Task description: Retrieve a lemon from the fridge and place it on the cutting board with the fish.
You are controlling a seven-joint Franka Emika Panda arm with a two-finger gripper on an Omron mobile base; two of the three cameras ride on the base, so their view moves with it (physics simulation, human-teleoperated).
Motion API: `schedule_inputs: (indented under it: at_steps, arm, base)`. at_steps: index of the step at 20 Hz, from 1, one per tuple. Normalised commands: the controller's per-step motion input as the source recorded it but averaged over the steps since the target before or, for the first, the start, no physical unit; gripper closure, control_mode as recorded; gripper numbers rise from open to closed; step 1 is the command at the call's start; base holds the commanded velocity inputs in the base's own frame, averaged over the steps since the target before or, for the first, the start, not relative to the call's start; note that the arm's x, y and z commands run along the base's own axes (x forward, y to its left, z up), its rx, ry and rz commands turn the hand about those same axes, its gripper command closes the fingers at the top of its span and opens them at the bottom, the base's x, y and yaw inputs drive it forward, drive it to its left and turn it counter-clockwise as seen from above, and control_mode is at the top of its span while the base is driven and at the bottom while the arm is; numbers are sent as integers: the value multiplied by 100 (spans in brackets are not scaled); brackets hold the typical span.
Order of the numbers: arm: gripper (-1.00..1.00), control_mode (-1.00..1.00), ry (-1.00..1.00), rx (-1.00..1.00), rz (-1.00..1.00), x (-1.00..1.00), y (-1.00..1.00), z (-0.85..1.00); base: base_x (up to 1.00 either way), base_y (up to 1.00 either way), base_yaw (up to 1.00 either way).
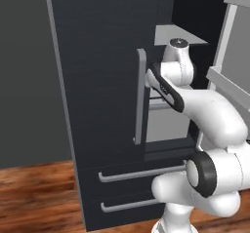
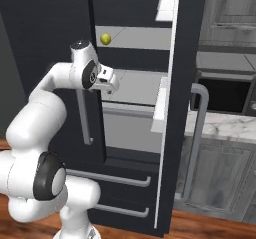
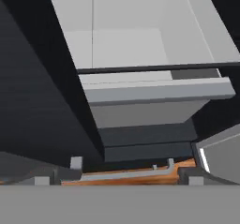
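Observation:
The fridge (image 1: 102, 81) is tall and black; its left door is closed and its right door (image 2: 175, 108) is swung open. The lemon (image 2: 105, 39), small and yellow, lies on the upper pale shelf at its left end. My gripper (image 2: 114, 84) hangs at the fridge opening, just in front of the middle shelf (image 2: 135, 88), below and slightly right of the lemon. In the hand view my gripper (image 3: 117, 181) stands open, fingertips (image 3: 40, 176) wide apart with nothing between them, looking down over a grey shelf and an inner drawer (image 3: 154, 94). The cutting board is out of view.
The left door's long grey handle (image 1: 140, 98) stands right beside my wrist. Two handled drawers (image 1: 141, 173) sit below. The open door carries bins (image 2: 161, 105). A marbled counter (image 2: 220, 125), grey cupboards (image 2: 225, 193) and a dark appliance (image 2: 222, 95) lie to the right.

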Motion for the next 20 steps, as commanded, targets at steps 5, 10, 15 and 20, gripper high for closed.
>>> schedule_inputs:
  at_steps: [5,10,15,20]
  arm:
    - [-100,-100,-37,12,-15,-27,53,45]
    - [-100,-100,-16,0,0,-4,19,34]
    - [-100,-100,-1,0,0,26,16,5]
    - [-100,-100,0,0,2,10,35,0]
  base:
    - [0,0,0]
    - [0,0,0]
    - [0,0,0]
    - [0,0,0]
